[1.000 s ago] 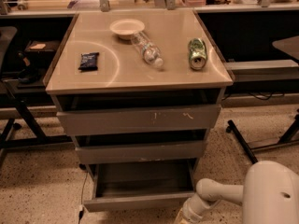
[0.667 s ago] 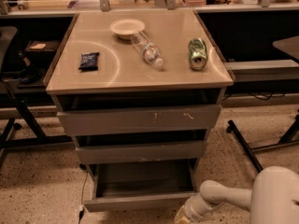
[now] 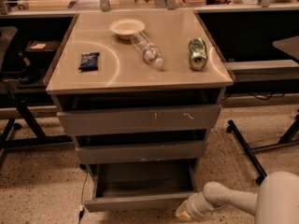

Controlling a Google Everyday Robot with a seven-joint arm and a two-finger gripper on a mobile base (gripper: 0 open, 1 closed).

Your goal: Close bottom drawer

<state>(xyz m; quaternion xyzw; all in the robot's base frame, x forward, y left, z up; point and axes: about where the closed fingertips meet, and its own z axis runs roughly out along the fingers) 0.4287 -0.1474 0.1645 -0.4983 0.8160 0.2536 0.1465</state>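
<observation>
The bottom drawer (image 3: 140,202) is the narrowest of three grey drawers in the cabinet and stands pulled well out, its grey inner floor (image 3: 142,177) showing. My gripper (image 3: 184,212) is low at the bottom right, just off the right end of the drawer's front panel. My white arm (image 3: 233,200) reaches in from the lower right corner. The fingers are pale and point left towards the panel's corner.
The top drawer (image 3: 140,119) and middle drawer (image 3: 140,151) stand slightly out. On the cabinet top lie a white bowl (image 3: 127,28), a clear bottle (image 3: 146,49), a green can (image 3: 197,53) and a dark packet (image 3: 88,61). A black stand leg (image 3: 245,148) crosses the floor at right.
My arm and gripper have shifted slightly, still close to the right end of the bottom drawer's front. The drawer has not visibly moved.
</observation>
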